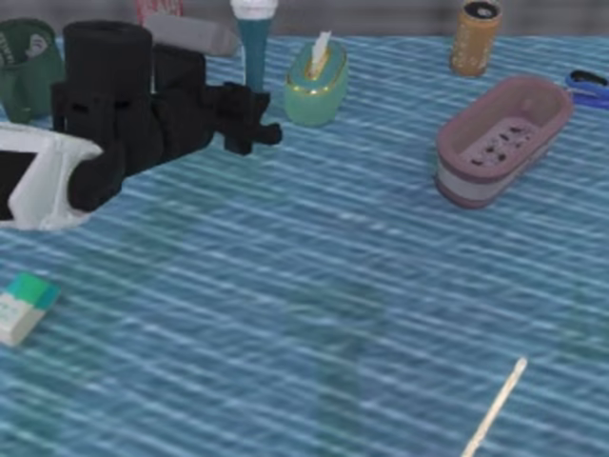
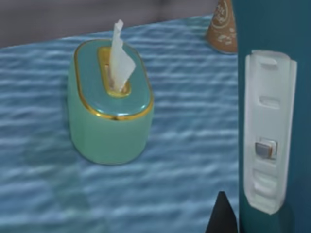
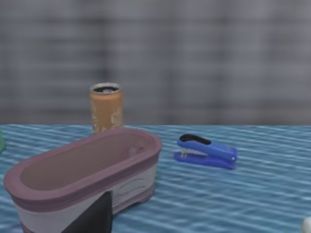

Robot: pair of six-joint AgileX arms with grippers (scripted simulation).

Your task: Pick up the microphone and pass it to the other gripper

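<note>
The microphone (image 1: 255, 52) stands upright at the back of the table, left of centre, with a dark teal handle and a white-grey head. My left gripper (image 1: 255, 122) is at the handle's lower part. In the left wrist view the handle (image 2: 296, 121) with its white switch strip (image 2: 268, 131) fills one side, and one black fingertip (image 2: 222, 213) lies flush against its edge. The other finger is hidden. My right gripper is outside the top view. Its wrist view shows only one black finger (image 3: 95, 216), set wide, holding nothing.
A green tissue box (image 1: 316, 84) stands just right of the microphone. An orange can (image 1: 475, 36), a pink tub (image 1: 502, 138) and a blue stapler (image 1: 590, 88) are at the back right. A wooden stick (image 1: 495, 409) lies front right. A small teal-white box (image 1: 24, 305) is at the left.
</note>
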